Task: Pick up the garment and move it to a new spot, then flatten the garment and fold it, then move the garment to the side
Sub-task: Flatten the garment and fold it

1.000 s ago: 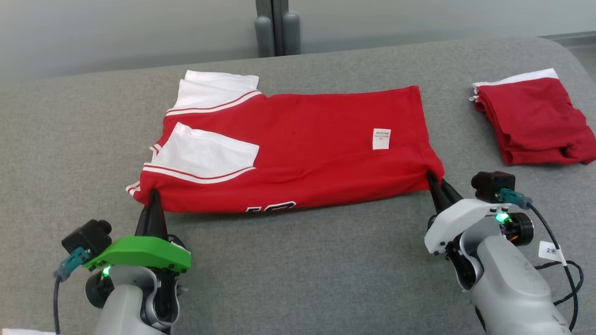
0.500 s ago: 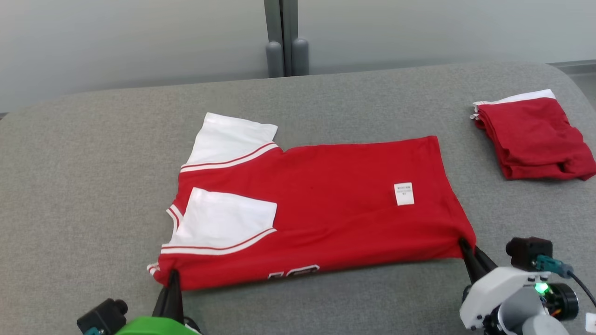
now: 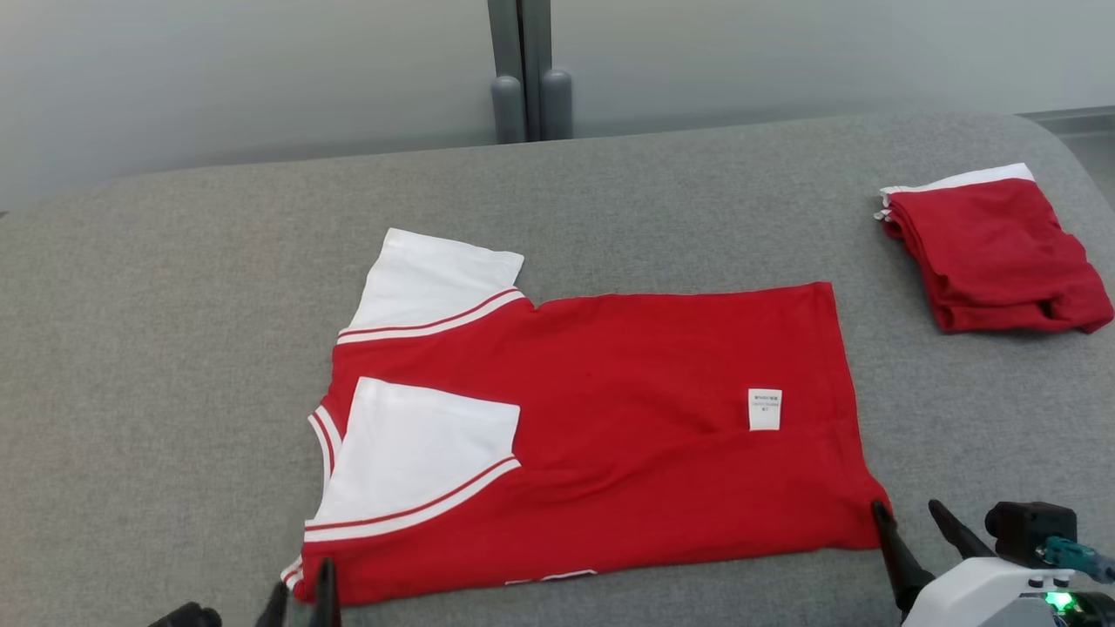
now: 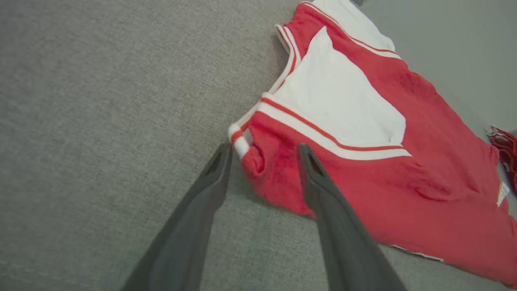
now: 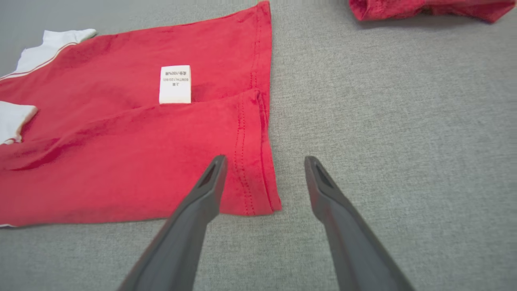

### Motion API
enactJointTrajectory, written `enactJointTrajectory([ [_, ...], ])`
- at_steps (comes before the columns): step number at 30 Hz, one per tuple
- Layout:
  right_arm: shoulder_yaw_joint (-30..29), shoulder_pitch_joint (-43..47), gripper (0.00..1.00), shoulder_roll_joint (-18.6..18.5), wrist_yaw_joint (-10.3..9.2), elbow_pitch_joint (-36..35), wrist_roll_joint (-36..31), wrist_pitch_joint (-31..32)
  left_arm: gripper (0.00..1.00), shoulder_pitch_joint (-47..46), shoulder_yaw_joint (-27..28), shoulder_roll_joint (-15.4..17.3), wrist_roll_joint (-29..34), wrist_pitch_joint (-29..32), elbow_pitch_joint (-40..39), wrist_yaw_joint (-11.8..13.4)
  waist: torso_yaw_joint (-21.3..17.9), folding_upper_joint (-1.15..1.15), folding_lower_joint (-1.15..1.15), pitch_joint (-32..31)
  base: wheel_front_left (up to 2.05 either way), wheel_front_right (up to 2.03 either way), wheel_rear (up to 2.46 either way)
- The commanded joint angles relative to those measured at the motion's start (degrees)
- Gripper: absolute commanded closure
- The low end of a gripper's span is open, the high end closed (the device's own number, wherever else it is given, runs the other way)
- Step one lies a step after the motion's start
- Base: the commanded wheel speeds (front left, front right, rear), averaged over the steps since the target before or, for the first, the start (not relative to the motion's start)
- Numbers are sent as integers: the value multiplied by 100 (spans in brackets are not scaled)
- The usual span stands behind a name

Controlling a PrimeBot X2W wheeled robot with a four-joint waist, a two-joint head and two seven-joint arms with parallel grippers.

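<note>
Shirt (image 3: 610, 418): soft, matt red knit cloth with white cloth panels and a stitched hem. Label (image 3: 765, 409): smooth, white, printed. Table cover (image 3: 174, 348): coarse grey woven cloth, matt. Fingers (image 5: 190, 230): dark, smooth, matt plastic.

Grey fabric surface (image 3: 174, 305) w/ pale wall (image 3: 261, 70) behind.

garment (image 3: 627, 409): red | sleeves (image 3: 427, 444): white, red-striped trim | label (image 3: 765, 409): white | folded cloth (image 3: 993, 252), upper right of frame: red, white edge | surface (image 3: 174, 348): mottled grey weave
</note>
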Motion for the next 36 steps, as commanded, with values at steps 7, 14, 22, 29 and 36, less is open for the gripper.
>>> enactJointTrajectory([
  [7, -197, -237, 0, -19, -8, -296, -211, -196, 0, -341, 98, 840, 748, -113, -575, 126, 1, 0, 0, 73, 0, 0, 0],
  [14, 49, -1021, 0, -19, -8, -304, -546, -68, 0, -2307, -342, 1476, 1236, 513, -648, -473, -89, 0, 0, 417, 0, 0, 0],
  [22, 694, -2268, 0, -19, -8, 7, -817, -205, 0, -4796, -847, 1963, 1327, 1275, 325, -942, -559, 0, 0, 1244, 0, 0, 0],
  [29, 1233, -2942, 0, -20, -8, 275, -733, -368, 0, -5969, -1270, 2395, 987, 1979, 1285, -1003, -1024, 0, 0, 1946, 0, 0, 0],
  [36, 1447, -3219, 0, -19, -8, 435, -659, -533, 0, -6294, -1881, 2893, 376, 2304, 1653, -1001, -1312, 0, 0, 2433, 0, 0, 0],
])
